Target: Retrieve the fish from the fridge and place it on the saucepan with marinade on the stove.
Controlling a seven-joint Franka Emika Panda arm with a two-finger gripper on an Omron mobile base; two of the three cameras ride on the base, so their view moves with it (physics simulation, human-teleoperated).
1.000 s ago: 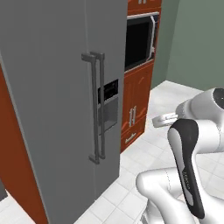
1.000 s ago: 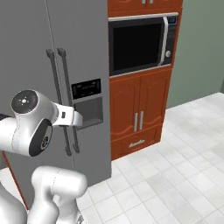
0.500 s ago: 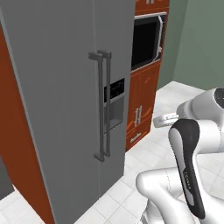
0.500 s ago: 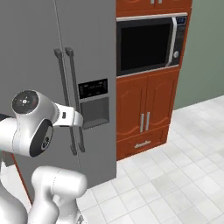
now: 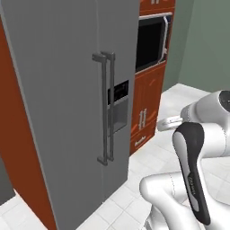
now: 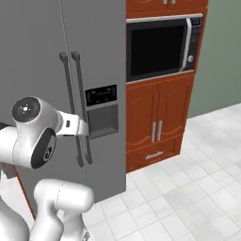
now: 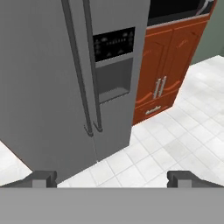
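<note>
The gripper [image 7: 112,178] is spread wide open, with its two tips far apart. It holds nothing and touches nothing. The big grey fridge [image 7: 52,65] stands ahead on the left, doors closed. The black microwave [image 6: 160,47] is on its right.

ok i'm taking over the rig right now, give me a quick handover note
Gripper: open, holding nothing, fingers spread wide and aimed at the fridge from a distance.
Fridge: both doors shut, the two handles side by side at the middle, dispenser panel on the right door.
Beside it: microwave over red-brown cabinets.
Done: nothing yet.
Left: open the fridge, find and take the fish, carry it to the saucepan on the stove.
</note>
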